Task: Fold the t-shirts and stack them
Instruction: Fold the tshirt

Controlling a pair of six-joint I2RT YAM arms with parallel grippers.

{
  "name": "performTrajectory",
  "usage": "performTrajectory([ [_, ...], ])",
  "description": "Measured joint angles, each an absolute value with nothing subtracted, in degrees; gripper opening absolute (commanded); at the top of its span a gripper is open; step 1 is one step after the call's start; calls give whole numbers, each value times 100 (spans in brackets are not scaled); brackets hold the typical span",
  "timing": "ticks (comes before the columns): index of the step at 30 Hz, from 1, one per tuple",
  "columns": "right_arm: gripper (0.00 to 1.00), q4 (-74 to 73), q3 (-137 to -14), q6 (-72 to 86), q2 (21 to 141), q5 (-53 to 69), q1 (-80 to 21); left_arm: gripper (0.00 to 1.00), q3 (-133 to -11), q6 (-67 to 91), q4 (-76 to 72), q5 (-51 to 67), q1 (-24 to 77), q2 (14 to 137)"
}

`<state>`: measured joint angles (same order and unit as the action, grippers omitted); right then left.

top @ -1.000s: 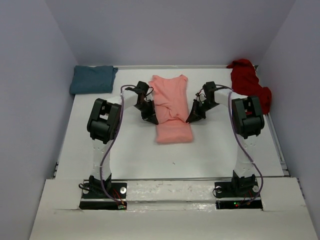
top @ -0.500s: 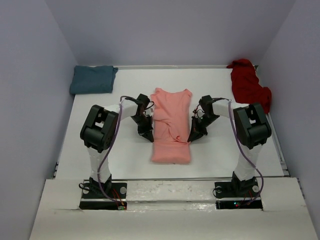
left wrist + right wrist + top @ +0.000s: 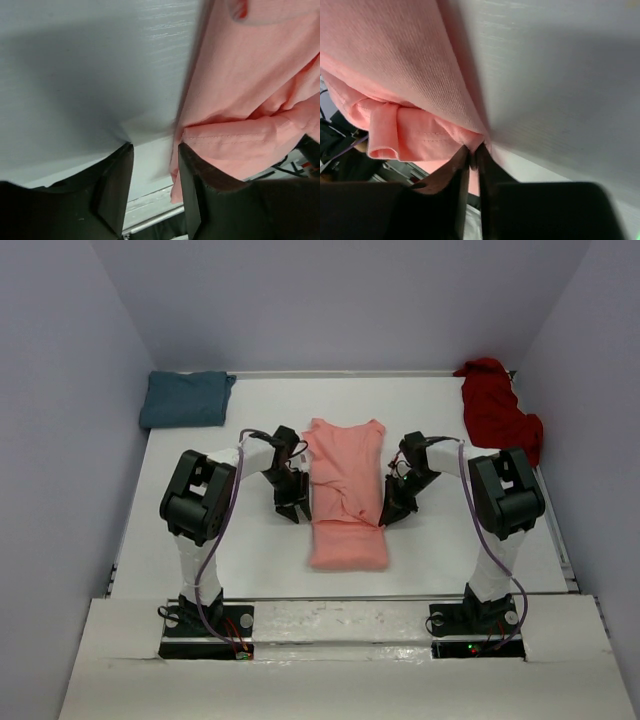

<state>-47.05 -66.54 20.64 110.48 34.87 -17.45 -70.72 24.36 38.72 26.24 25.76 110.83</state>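
1. At the centre of the top view, we see the salmon-pink t-shirt (image 3: 345, 495) lying on the white table (image 3: 450, 550). It is folded into a long, narrow strip, with its neck end towards the top of the frame and creases across its middle.
2. We count three t-shirts: the pink one, a teal t-shirt (image 3: 185, 398) folded into a neat block at the upper left corner of the table, and a dark red t-shirt (image 3: 497, 412) crumpled in a heap at the upper right corner.
3. We count two arms, one on each long side of the pink strip.
4. We see the left claw (image 3: 293, 510) standing open just beside the strip's left edge. Its wrist view shows bare table between the fingers and the stitched hem next to one finger.
5. We see the right claw (image 3: 392, 512) with its fingers almost together, nipping the strip's right edge; the cloth rises to the tips.
6. We find the teal and red shirts well apart from both claws, and pale walls (image 3: 60, 390) around the table.
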Motion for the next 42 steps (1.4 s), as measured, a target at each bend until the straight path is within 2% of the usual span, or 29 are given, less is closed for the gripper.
performTrajectory([
  [1,45,-4724,-6654,2064,11048,3489,-1734,75,-7118,2432,3922,2609,2561,11069],
  [3,53,-4720,-6654,2049,11039,3505,-1728,83,-7214,2429,3938,2552,2539,11026],
  [5,56,-4716,-6654,2069,10984,3518,-1723,87,-7325,2418,3907,2456,2539,10940],
  [23,56,-4171,-6716,2075,10103,3339,-1723,85,-7498,2447,3267,1953,2530,10079],
  [30,54,-4117,-6641,1907,9299,3312,-1723,81,-6971,2340,2856,1675,2528,8796],
  [33,51,-3972,-6399,1793,8694,3277,-1723,74,-6735,2268,2770,1546,2530,8110],
  [35,42,-3920,-6047,1778,8322,3247,-1728,68,-6571,2215,2698,1459,2532,7911],
  [36,33,-3894,-5911,1787,8230,3236,-1734,64,-6462,2185,2672,1411,2539,7872],
  [37,0,-3883,-5677,1833,8086,3223,-1739,52,-6316,2167,2674,1350,2556,7861],
  [39,0,-3854,-5389,1863,7948,3179,-1778,35,-6071,2117,2687,1302,2593,7894],
  [40,0,-3865,-5118,1992,7850,3144,-1841,14,-5940,2132,2709,1267,2626,7920],
  [42,0,-3848,-4899,2051,7787,3118,-1938,3,-5725,2099,2724,1214,2705,7981],
])
